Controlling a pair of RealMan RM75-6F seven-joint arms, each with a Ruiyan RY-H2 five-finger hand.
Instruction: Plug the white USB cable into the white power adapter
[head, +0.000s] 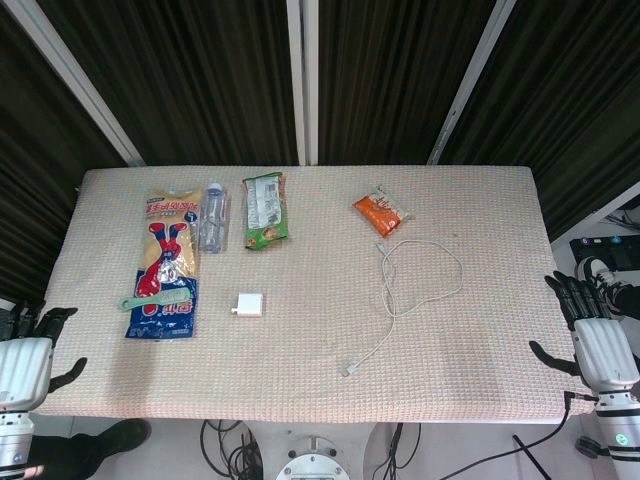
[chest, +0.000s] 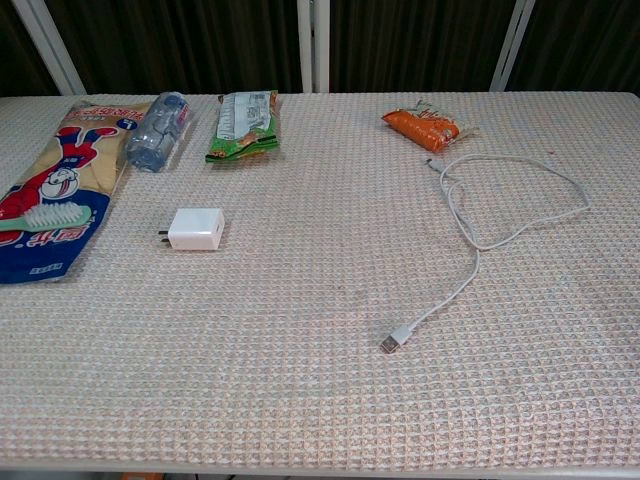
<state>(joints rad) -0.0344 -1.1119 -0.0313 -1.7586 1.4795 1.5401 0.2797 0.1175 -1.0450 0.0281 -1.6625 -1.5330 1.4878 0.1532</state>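
Note:
The white power adapter (head: 249, 304) (chest: 196, 229) lies flat on the table left of centre, its prongs pointing left. The white USB cable (head: 418, 285) (chest: 480, 232) lies in a loose loop on the right half, its USB plug (chest: 392, 341) at the near end, pointing toward the front edge. My left hand (head: 27, 352) hangs off the table's left edge, open and holding nothing. My right hand (head: 596, 330) hangs off the right edge, fingers spread, also holding nothing. Neither hand shows in the chest view.
A red-blue snack bag (head: 165, 265) with a green toothbrush (head: 155, 298) on it lies far left. A water bottle (head: 212, 217), a green packet (head: 265, 210) and an orange packet (head: 380, 211) lie along the back. A woven cloth (head: 300, 370) covers the table.

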